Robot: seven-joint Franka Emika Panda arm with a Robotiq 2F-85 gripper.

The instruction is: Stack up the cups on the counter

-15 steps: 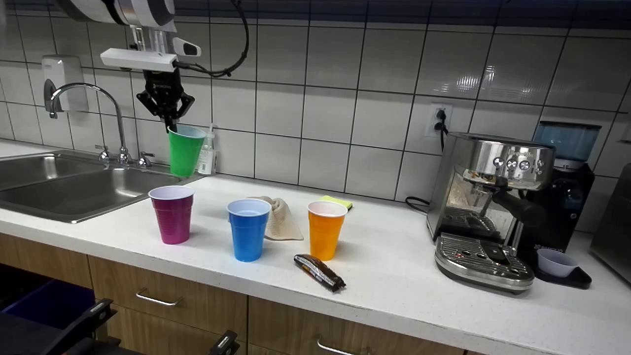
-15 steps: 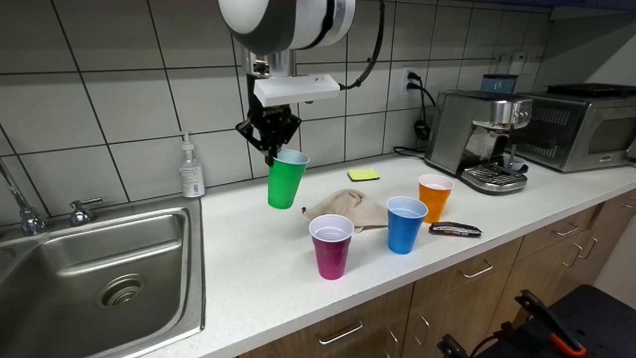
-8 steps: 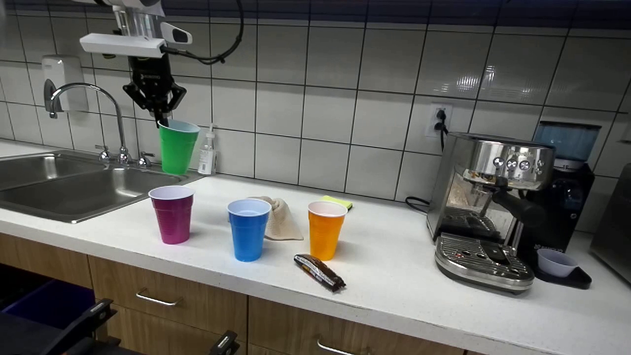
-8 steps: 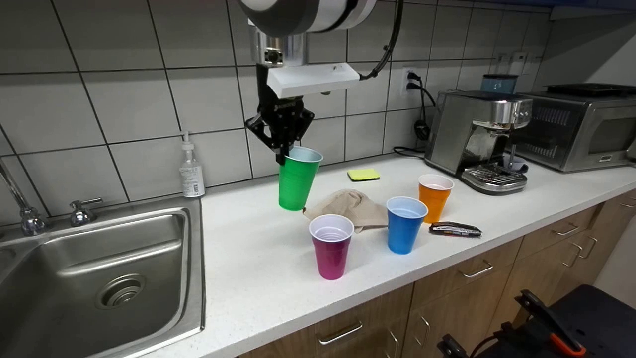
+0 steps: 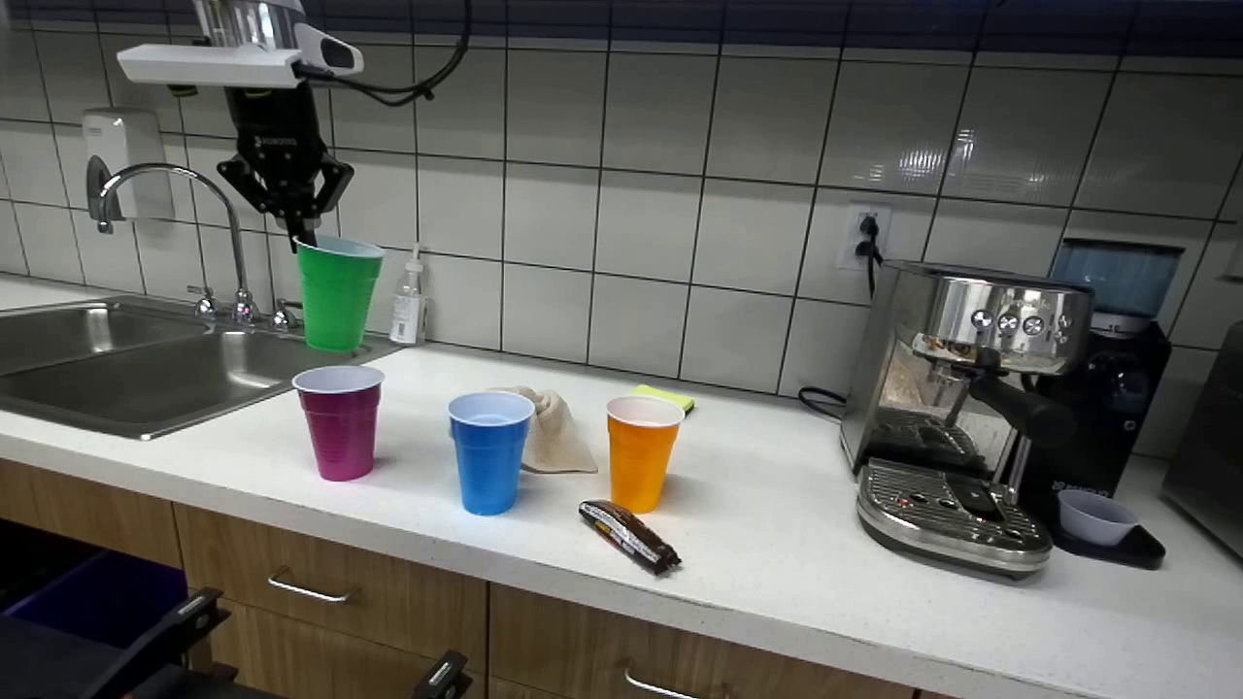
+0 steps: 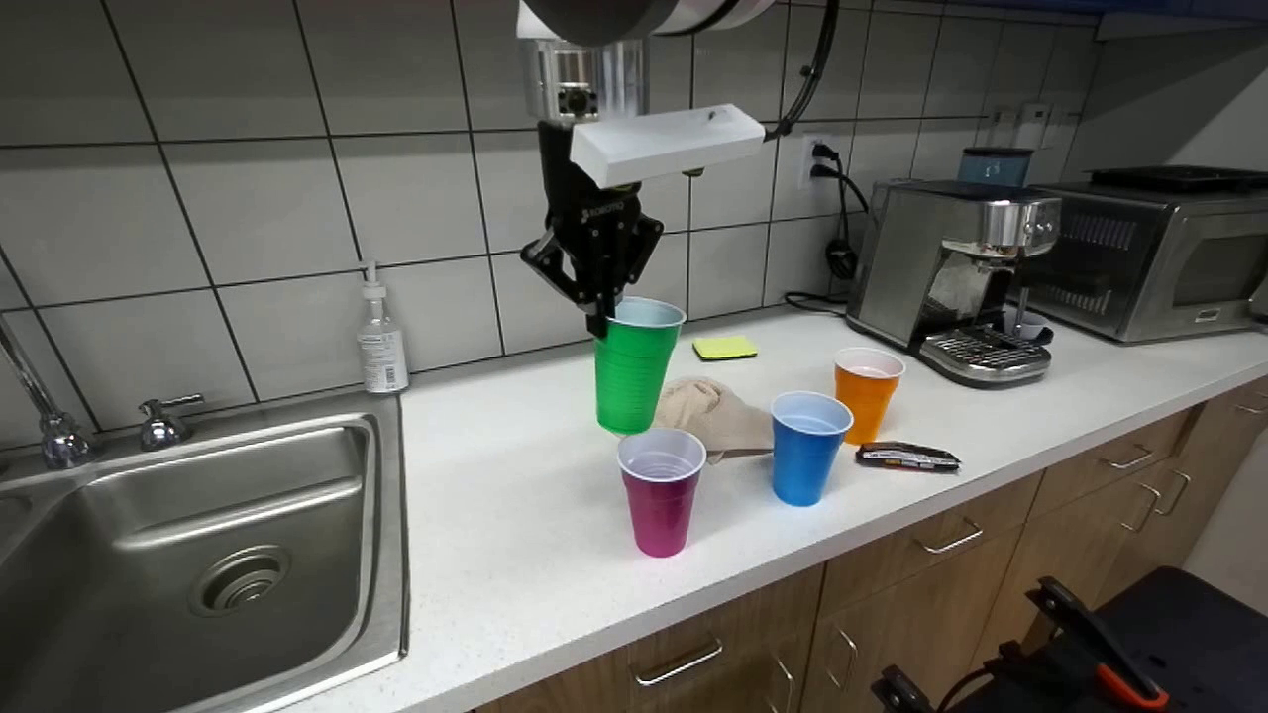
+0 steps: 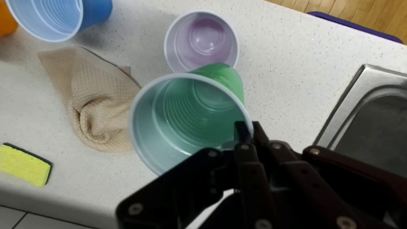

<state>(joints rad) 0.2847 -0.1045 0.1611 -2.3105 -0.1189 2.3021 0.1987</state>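
End effector [image 7: 251, 129] tight on the green cup [image 7: 203, 108], orange cup [image 7: 6, 21] mostly outside the wrist view

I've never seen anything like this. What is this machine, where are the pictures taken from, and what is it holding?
The machine is a robot arm; the black hand at its end does the grasping. The wide pictures come from two cameras outside the robot, looking from different places. The close one, looking down, comes from a camera on the arm's own wrist.

The hand pinches the rim of a green cup, which hangs slightly tilted in the air above the counter. On the counter stand a purple cup, a blue cup and an orange cup, all upright and separate. Also there are a crumpled beige cloth, a yellow sponge, what looks like a wrapped snack, and a coffee machine. A steel sink is set into the counter.
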